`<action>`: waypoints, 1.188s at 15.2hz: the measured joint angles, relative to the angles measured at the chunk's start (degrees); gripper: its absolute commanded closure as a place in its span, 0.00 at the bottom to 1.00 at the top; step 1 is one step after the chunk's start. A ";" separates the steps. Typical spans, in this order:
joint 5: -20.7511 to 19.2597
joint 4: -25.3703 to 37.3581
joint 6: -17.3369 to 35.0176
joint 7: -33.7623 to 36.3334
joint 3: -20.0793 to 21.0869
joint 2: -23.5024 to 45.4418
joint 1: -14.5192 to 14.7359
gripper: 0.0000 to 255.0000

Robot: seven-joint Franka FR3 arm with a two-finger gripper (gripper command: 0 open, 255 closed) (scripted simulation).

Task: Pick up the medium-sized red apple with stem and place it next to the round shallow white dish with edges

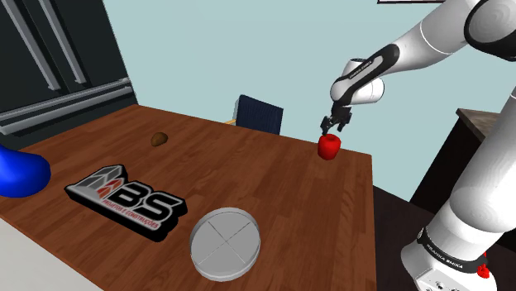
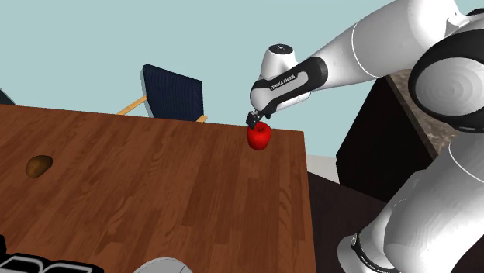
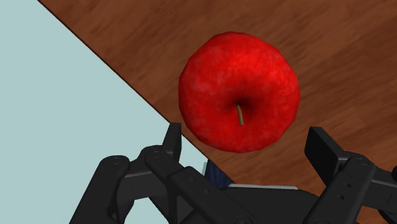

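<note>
The jaws hang wide open right over the red apple (image 3: 238, 92) and hold nothing. The apple seems to sit on the tabletop (image 3: 356, 70), close to its edge, with its stem (image 3: 240, 114) pointing up at the jaws.

We think the step now is the grab. To do it well, we go straight down until the apple is right between the jaws, below its widest part, and only then squeeze. The apple is round and smooth. A squeeze too high could make it pop out and roll off the edge beside it. So we squeeze softly and lift straight up.

The wrist view shows us the stem and the open gap of the jaws. The shoulder view shows what that one cannot: the round dish (image 1: 225, 244), well apart from the apple, and a sign block (image 1: 126, 201) farther off. The second exterior view shows the blue chair (image 2: 174, 93) just past the apple.
</note>
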 measured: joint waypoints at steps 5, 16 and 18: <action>0.12 0.02 0.20 -0.07 0.03 0.22 0.00 1.00; -0.07 0.07 -0.14 0.08 -0.01 -0.09 0.02 1.00; -0.63 0.49 -1.46 0.51 -0.08 -1.04 0.07 1.00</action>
